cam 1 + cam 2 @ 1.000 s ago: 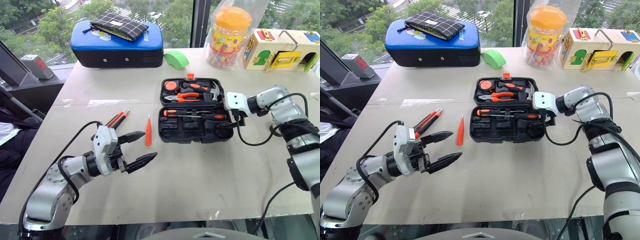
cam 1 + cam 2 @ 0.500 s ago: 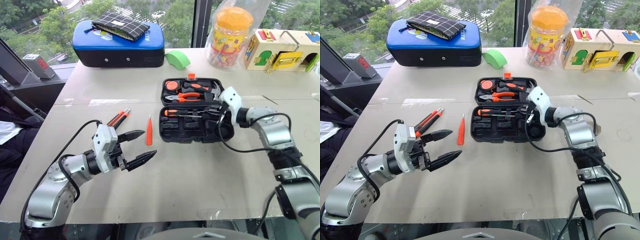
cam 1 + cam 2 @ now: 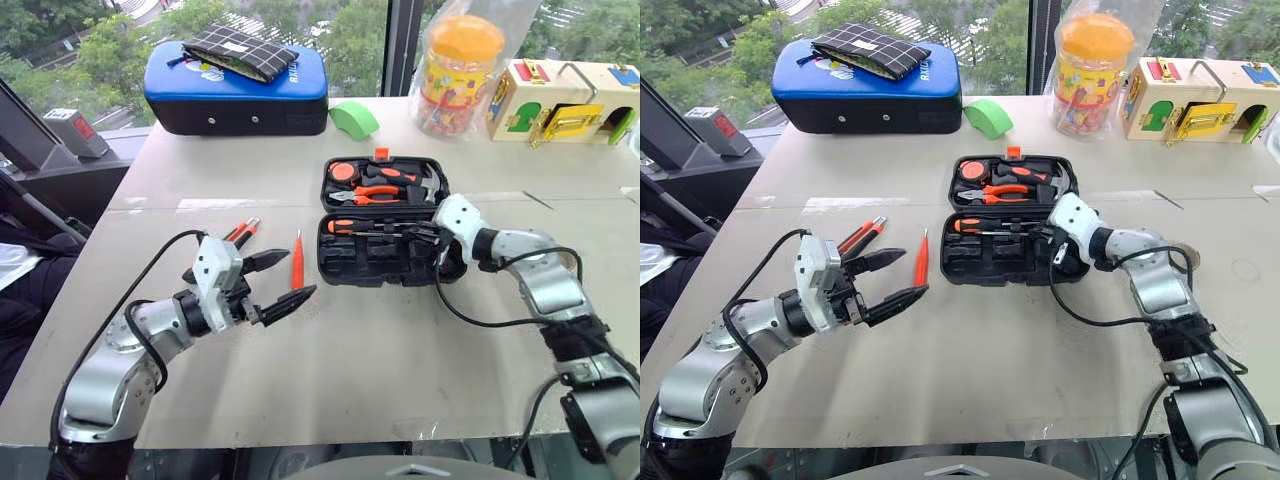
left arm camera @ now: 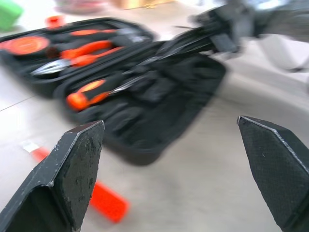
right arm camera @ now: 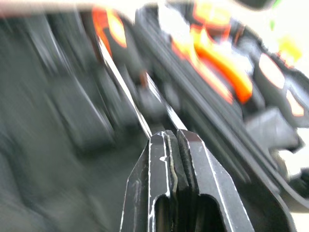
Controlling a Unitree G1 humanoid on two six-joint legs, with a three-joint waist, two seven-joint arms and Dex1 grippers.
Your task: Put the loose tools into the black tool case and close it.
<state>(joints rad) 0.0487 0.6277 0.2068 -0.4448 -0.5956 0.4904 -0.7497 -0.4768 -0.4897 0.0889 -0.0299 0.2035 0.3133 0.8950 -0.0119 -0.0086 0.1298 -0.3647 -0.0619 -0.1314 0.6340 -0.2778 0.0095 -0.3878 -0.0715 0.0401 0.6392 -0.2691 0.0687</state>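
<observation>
Pale grey surface, items lying directly on it.
At frame centre the black tool case lies open; left of it a small all-orange screwdriver and, further left, an orange-and-black utility knife. Upper left: a blue-topped padded case. Beside it a green object. Upper right: an orange-lidded jar and a wooden latch box.

Along the table's far edge stand a blue case topped by a checked pouch, a green arch-shaped block, a candy jar and a wooden latch box.
</observation>
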